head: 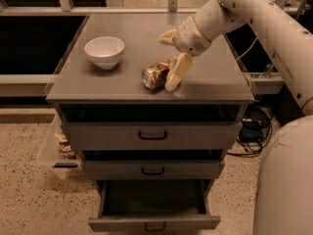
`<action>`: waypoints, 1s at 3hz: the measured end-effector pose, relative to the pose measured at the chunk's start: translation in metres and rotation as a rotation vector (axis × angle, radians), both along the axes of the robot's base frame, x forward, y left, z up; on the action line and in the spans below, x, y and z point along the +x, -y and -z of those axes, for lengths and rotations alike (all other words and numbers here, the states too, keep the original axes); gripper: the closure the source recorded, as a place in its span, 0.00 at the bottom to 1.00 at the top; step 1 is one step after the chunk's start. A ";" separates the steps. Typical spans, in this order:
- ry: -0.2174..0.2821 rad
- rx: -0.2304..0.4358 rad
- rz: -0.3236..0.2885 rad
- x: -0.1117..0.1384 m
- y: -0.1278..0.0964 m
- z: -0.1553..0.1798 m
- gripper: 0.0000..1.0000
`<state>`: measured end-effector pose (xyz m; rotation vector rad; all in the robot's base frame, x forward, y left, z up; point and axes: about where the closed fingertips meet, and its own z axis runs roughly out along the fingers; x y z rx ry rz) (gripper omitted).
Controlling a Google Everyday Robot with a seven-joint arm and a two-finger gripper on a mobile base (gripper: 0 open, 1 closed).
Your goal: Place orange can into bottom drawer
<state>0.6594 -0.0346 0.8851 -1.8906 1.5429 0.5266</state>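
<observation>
Gripper (171, 55) spread open, one finger against orange can (155, 75); risk of rolling it off cabinet (210, 77) through off-centre squeeze, missing bottom drawer (122, 223).

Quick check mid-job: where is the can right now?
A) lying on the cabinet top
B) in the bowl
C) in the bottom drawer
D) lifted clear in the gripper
A: the can lies on its side on the cabinet top, with the gripper spread open right at it. The bottom drawer stands pulled out without it.
</observation>
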 end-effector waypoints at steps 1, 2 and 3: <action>-0.025 0.028 -0.004 -0.004 -0.006 0.010 0.00; -0.050 0.053 -0.004 -0.008 -0.012 0.021 0.00; -0.075 0.077 0.002 -0.013 -0.014 0.031 0.00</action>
